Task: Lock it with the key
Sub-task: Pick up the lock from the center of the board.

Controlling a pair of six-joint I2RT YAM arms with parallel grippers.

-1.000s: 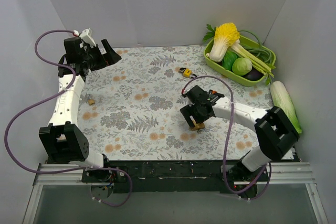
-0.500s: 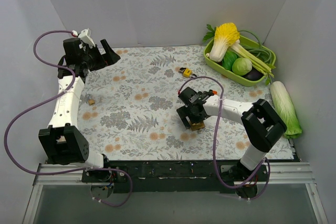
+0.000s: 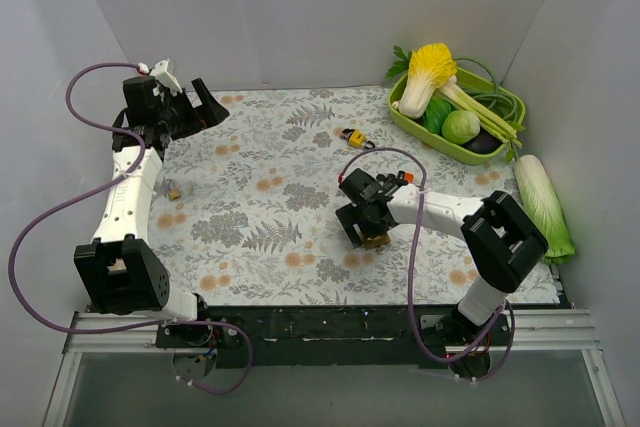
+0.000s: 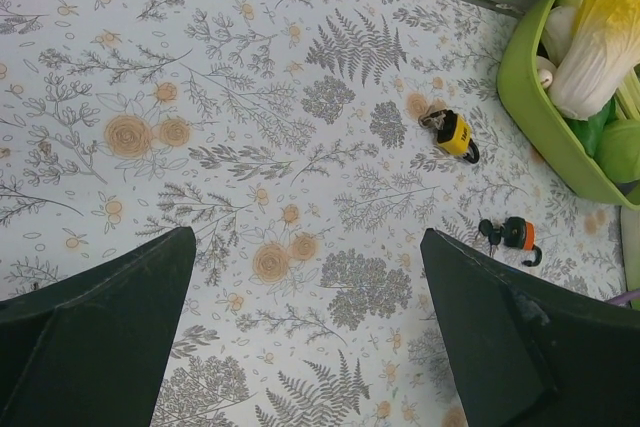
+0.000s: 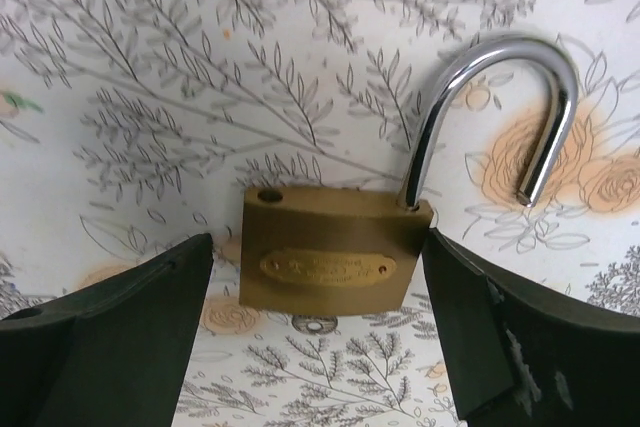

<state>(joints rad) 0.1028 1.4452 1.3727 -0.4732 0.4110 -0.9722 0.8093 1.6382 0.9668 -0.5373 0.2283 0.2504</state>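
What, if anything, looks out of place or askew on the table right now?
The brass padlock lies between the open fingers of the right gripper with its shackle swung out of the body, so it is unlocked. A napa cabbage lies loose beside the green basket rather than in it.

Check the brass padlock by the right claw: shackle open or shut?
Open. On the brass padlock, the shackle is swung aside, its free end off the empty hole.

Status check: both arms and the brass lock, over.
Left fingers open, raised far left. Right fingers open, straddling brass padlock. Shackle open. Yellow padlock farther back, not in the way.
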